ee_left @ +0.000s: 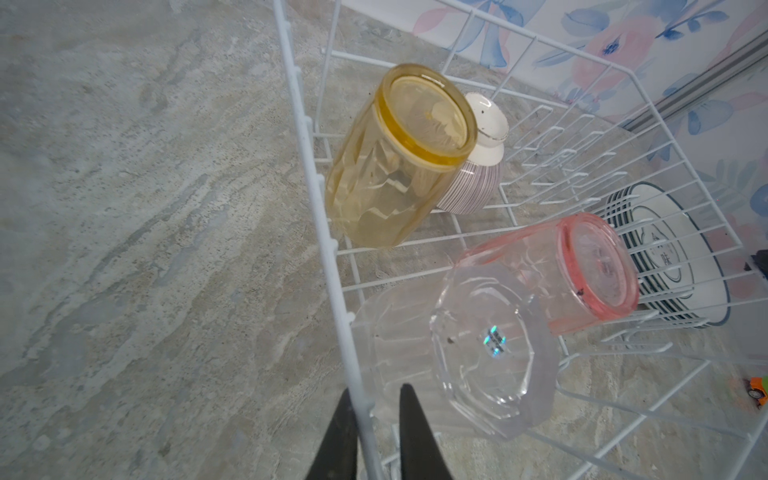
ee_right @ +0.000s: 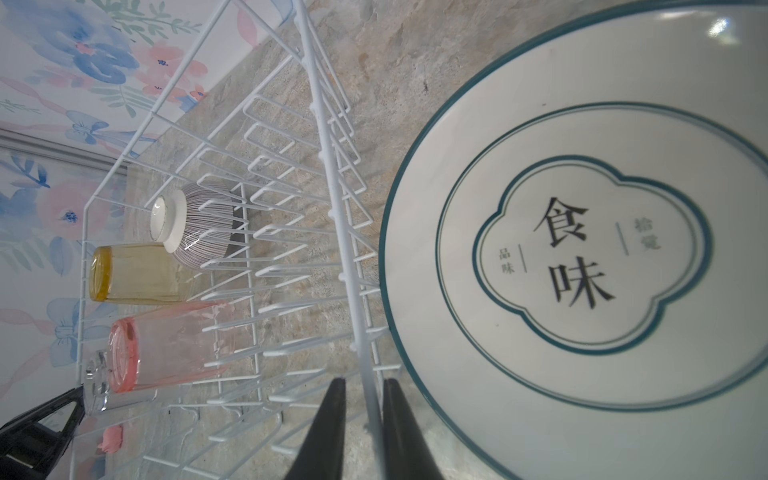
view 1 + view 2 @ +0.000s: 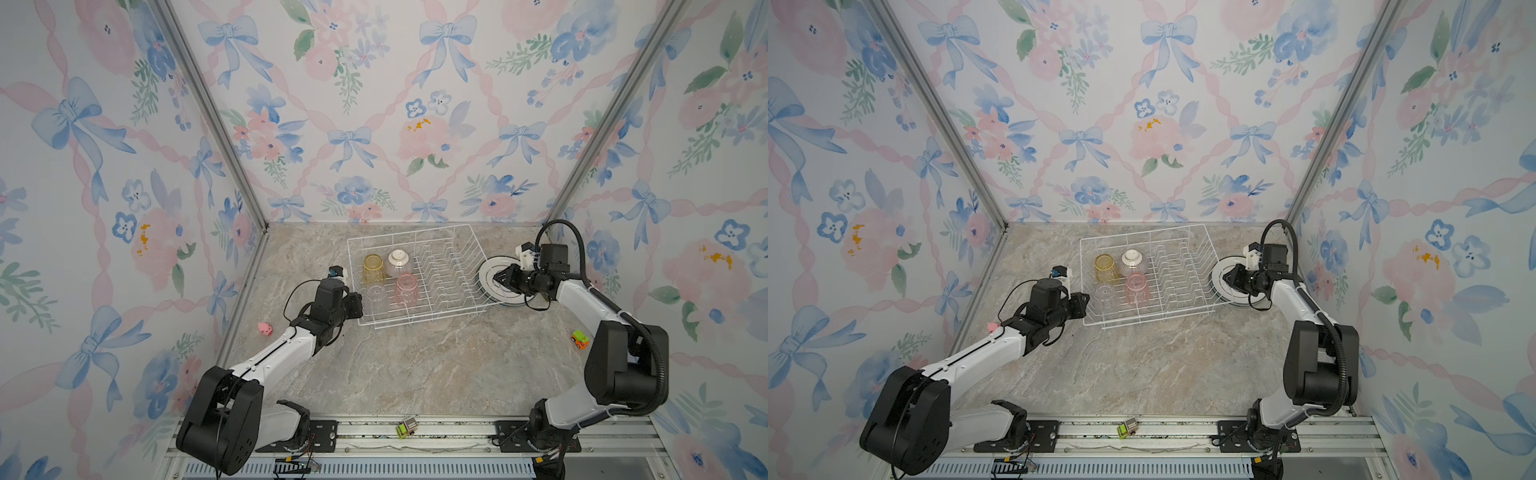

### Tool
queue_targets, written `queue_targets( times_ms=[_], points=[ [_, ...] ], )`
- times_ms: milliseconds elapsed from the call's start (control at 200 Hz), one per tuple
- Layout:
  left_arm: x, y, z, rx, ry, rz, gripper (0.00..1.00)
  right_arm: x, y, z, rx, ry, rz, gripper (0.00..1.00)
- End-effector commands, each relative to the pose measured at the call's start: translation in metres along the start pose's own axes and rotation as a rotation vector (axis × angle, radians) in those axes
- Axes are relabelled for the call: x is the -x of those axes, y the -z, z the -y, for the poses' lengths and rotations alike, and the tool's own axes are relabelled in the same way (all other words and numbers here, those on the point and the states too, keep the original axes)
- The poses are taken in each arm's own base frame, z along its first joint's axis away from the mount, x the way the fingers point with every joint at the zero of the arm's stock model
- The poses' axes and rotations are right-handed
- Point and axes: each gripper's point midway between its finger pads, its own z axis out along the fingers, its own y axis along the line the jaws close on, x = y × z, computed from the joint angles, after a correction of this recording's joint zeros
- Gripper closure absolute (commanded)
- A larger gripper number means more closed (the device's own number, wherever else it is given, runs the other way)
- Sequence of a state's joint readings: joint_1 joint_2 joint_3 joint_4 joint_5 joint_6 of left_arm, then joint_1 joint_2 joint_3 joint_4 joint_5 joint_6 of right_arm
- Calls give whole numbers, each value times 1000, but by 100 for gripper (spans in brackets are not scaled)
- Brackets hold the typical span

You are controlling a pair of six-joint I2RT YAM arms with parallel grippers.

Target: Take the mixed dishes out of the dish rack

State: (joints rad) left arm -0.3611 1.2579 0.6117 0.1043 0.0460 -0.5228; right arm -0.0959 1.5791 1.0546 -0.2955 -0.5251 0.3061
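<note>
The white wire dish rack (image 3: 409, 232) sits at the back of the table. Standing upside down in its left part are a yellow tumbler (image 3: 373, 268), a clear tumbler (image 3: 376, 297), a pink tumbler (image 3: 406, 289) and a ribbed purplish bowl (image 3: 398, 262). A stack of white plates (image 3: 510, 298) lies on the table just outside the rack's right side. My left gripper (image 1: 374, 392) straddles the left rim wire (image 1: 316, 195) beside the clear tumbler (image 1: 478, 345), jaws narrow with slim gaps. My right gripper (image 2: 365, 381) straddles the right rim wire (image 2: 328, 174) next to the top plate (image 2: 582, 249), jaws likewise narrow.
A pink pig toy (image 3: 264, 329) lies left of the left arm. A green toy car (image 3: 580, 338) sits by the right arm. Another small toy truck (image 3: 406, 427) rests on the front rail. Papered walls close in the back and both sides.
</note>
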Motion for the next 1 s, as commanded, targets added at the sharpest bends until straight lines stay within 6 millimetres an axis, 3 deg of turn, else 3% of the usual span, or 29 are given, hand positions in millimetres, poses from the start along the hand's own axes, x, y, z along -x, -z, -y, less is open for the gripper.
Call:
queue_targets(
  times_ms=[0, 295, 620, 995],
  points=[
    [-3, -3, 2, -13, -48, -17, 84, 0, -8, -13, 36, 18, -22, 81],
    [-8, -2, -1, -16, -53, -28, 86, -11, -7, -20, 35, 32, -48, 100],
    [-11, 5, -4, -7, -58, -27, 86, -38, 11, -35, 15, 70, -75, 100],
    [-11, 14, 3, -50, -57, -23, 87, -71, 24, -35, -24, 93, -109, 100]
  ],
)
